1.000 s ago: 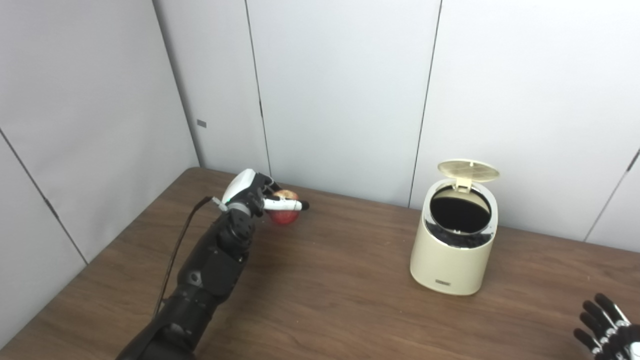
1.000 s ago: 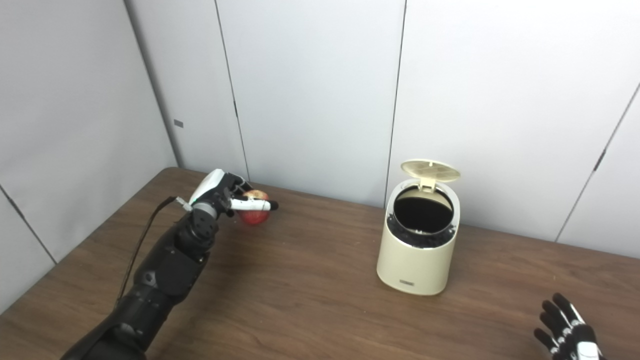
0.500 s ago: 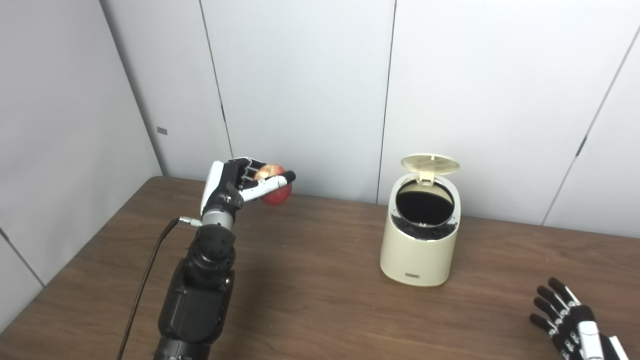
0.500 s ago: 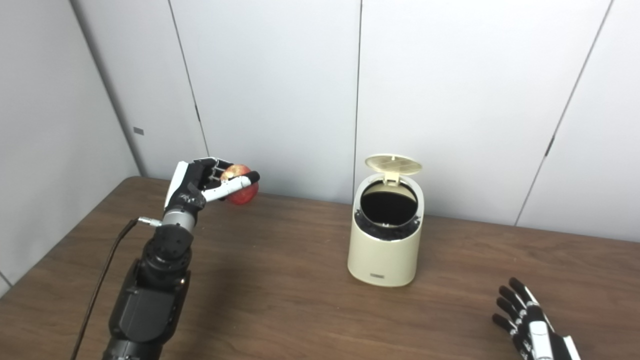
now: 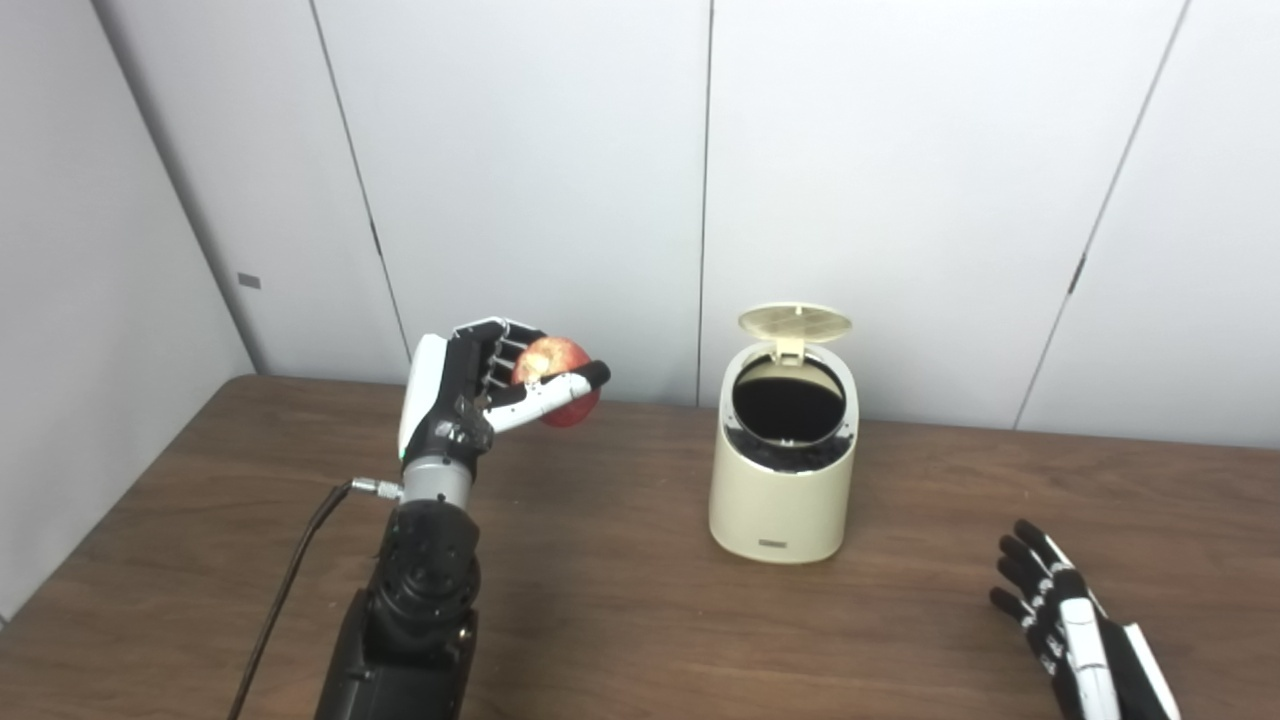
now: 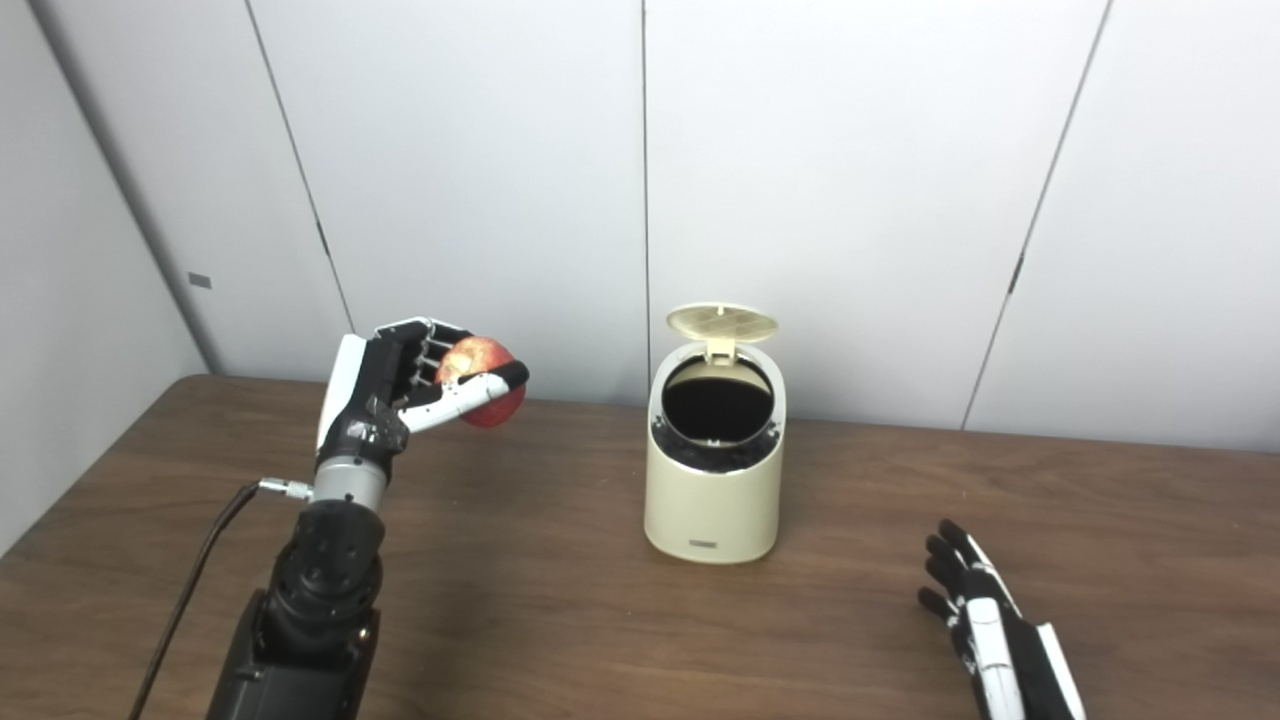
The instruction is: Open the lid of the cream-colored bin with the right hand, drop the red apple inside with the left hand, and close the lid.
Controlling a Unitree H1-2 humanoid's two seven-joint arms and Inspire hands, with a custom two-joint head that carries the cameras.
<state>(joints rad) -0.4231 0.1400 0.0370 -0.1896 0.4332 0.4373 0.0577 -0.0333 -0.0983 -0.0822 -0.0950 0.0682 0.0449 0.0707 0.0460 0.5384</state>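
Left hand gripping round red apple above brown wooden table, left of open cream-colored bin. Apple seeming firm, smooth, likely slippery; I'm wrapping its sides. Right hand resting open, empty.

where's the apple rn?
In the left hand, the apple is held up above the table, left of the open bin in both eye views, not yet over its opening.
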